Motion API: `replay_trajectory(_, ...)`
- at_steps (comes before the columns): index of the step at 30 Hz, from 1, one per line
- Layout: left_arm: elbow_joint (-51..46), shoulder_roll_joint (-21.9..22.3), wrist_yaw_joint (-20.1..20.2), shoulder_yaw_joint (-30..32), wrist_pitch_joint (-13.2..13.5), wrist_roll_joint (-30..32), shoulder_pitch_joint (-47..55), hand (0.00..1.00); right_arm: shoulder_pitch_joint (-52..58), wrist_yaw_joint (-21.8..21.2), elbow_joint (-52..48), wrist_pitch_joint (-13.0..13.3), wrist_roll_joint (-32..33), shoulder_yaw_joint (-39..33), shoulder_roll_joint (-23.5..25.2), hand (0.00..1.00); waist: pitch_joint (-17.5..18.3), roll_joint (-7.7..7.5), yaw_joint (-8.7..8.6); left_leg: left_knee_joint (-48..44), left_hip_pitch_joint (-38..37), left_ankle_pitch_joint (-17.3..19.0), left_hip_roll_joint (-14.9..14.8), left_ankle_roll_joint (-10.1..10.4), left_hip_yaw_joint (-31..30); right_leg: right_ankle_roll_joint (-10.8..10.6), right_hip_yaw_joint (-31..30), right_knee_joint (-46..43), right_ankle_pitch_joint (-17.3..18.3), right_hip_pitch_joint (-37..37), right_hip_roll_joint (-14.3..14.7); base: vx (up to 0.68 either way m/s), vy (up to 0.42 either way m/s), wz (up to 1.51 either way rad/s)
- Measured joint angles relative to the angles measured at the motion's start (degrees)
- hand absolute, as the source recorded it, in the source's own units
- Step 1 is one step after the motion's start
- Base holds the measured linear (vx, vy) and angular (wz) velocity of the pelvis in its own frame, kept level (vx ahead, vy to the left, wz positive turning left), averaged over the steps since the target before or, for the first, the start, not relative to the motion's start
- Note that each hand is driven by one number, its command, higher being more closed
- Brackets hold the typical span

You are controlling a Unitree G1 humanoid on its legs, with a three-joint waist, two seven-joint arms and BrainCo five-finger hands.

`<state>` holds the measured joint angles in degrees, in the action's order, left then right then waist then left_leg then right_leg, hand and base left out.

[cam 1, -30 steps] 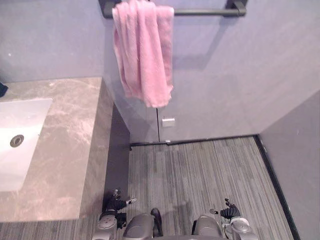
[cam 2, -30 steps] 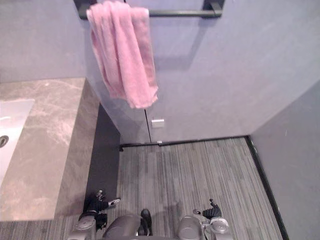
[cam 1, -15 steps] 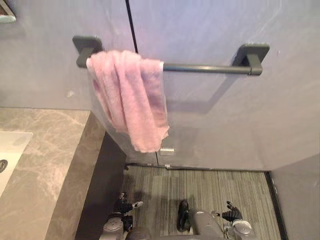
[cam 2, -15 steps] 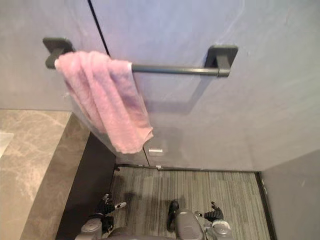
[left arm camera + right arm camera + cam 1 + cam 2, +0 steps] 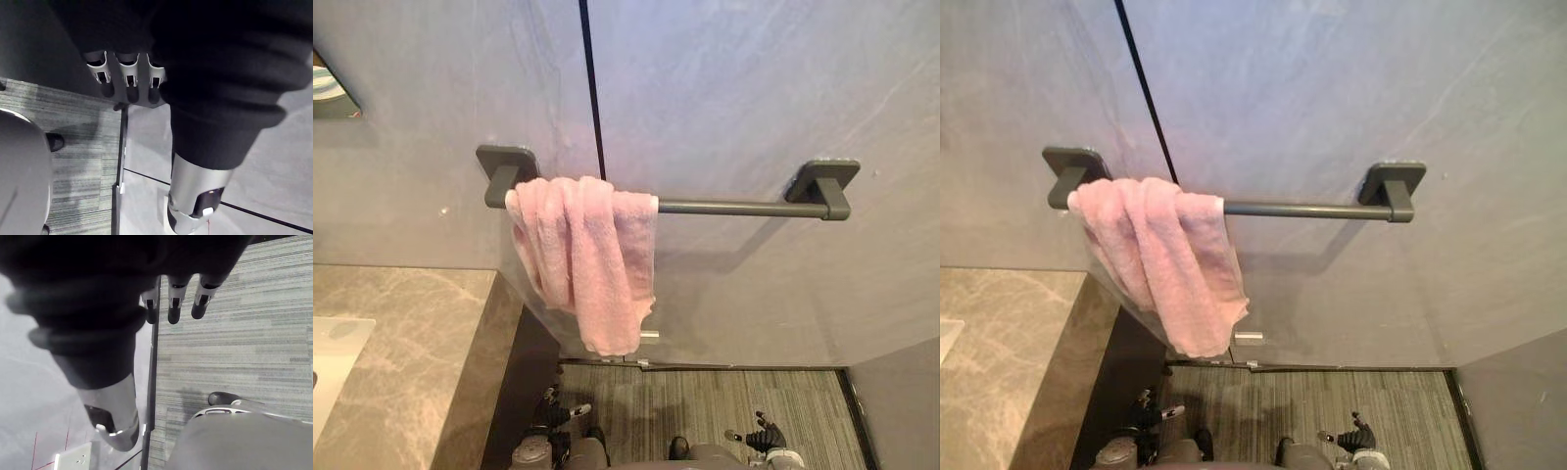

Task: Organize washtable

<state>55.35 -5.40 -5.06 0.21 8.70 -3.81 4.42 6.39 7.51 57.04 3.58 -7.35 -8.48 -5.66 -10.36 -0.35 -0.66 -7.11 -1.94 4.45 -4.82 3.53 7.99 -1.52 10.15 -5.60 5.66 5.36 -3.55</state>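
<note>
Pink towel [image 5: 590, 262] drapes the wall rail [image 5: 734, 208] beside the tabletop [image 5: 416, 338]; left hand [image 5: 557, 412] and right hand [image 5: 763, 435] hang slack-fingered, empty.

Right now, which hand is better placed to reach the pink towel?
Left, probably: the pink towel hangs at the left end of the bar, above the left hand; the right hand is farther off. Both are open.

1 pink towel [image 5: 592, 264], 1 towel bar [image 5: 734, 208], 1 countertop [image 5: 411, 372].
</note>
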Motion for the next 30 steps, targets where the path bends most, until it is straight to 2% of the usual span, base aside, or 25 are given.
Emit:
replay_trajectory(6, -1.0, -0.3, -0.2, -0.7, 0.0, 0.0, 0.0, 0.00, 0.0, 0.0, 0.2, 0.0, -0.1, 0.2, -0.2, 0.00, 0.2, 0.30, -0.07, 3.4, -2.0, -1.7, 0.9, -0.2, -0.1, -0.4, 0.1, 0.9, -0.2, 0.9, -0.3, 0.00, 0.012, 0.00)
replay_trajectory(9, -5.8, -0.5, -0.4, -0.7, 0.2, -0.1, 1.6, 0.00, 0.0, 0.1, 0.2, 0.1, -0.1, 0.5, -0.4, 0.00, 0.2, 0.30, -0.06, 5.5, -2.8, -3.1, 0.9, 0.0, -0.5, -0.2, 0.4, 0.8, -0.4, 0.9, -0.3, -0.06, -0.014, 0.06)
replay_trajectory(16, -33.7, -2.4, -0.3, 1.1, 0.8, -3.4, 8.3, 0.00, 0.5, 0.1, -2.6, 0.3, -0.6, 0.7, -1.1, 0.00, 0.6, 0.75, 0.05, 7.3, -2.8, -4.6, 1.2, 0.0, -2.8, -0.1, 1.9, 0.9, -0.6, 0.6, -0.4, -0.08, -0.011, 0.13)
replay_trajectory(18, -41.5, -2.9, -0.3, 2.8, 2.1, -4.6, 9.3, 0.00, 1.0, 0.0, -4.1, 0.3, -1.9, 1.6, -2.2, 0.00, 1.4, 1.42, 0.07, 7.9, -3.0, -5.1, 1.6, -0.4, -3.3, -0.2, 2.4, 1.5, -0.7, 0.9, -0.6, -0.03, 0.008, 0.11)
replay_trajectory(22, -45.4, -3.3, -0.3, 2.7, 3.1, -4.6, 9.3, 0.00, 0.7, -0.1, -4.2, 0.3, -2.4, 1.8, -2.4, 0.00, 2.0, 1.88, 0.14, 9.3, -3.8, -5.7, 1.8, -0.5, -3.6, -0.4, 2.6, 2.0, -0.8, 1.4, -0.6, 0.00, 0.001, 0.05)
replay_trajectory(30, -50.4, -7.1, -0.3, 2.5, 3.7, -4.5, 6.7, 0.00, 0.4, -0.5, -4.5, 0.3, -4.4, 2.5, -2.9, 0.00, 2.9, 1.02, -0.16, 10.2, -4.7, -5.7, 1.9, -0.5, -3.8, -0.5, 3.0, 2.9, -0.9, 2.6, -0.1, 0.02, -0.009, 0.02)
